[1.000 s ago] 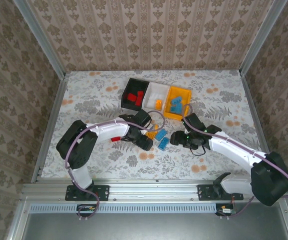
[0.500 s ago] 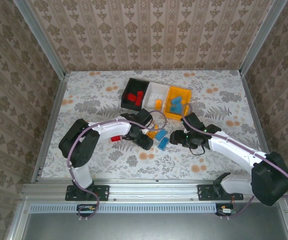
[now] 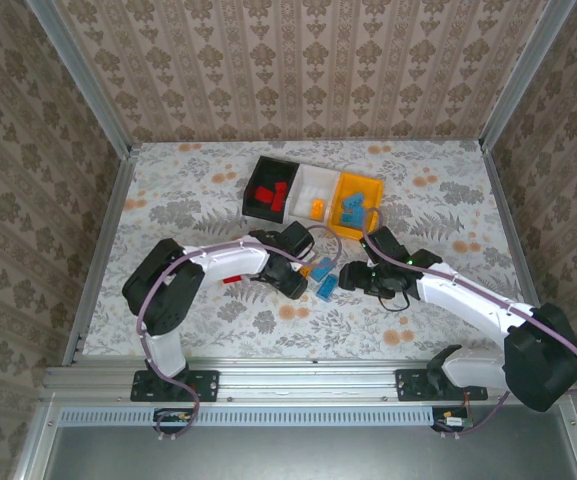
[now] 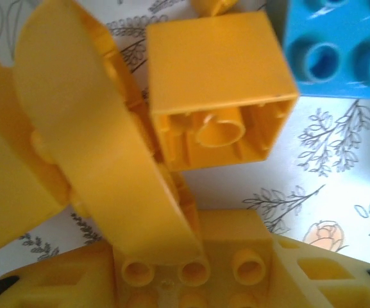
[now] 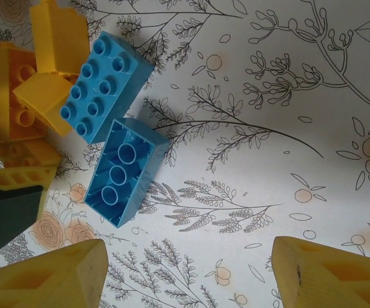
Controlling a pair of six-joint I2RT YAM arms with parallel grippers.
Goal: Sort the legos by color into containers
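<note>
Judging by its hollow moulded shell, the orange brick (image 4: 217, 90) is light, rigid and slick-sided, so it is best pinched squarely across two flat opposite walls rather than by a corner. It lies on its side on the table (image 5: 268, 160), open underside showing, just ahead of the left gripper (image 3: 296, 280); whether those jaws pinch anything I cannot tell. The right gripper (image 5: 188, 276) hovers, jaws spread and empty, near two blue bricks (image 5: 108, 77), apart from the containers (image 3: 318, 178).

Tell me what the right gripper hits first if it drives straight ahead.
Probably bare tablecloth: the upturned blue brick lies just beside the line of the right gripper, though depth is unclear.
</note>
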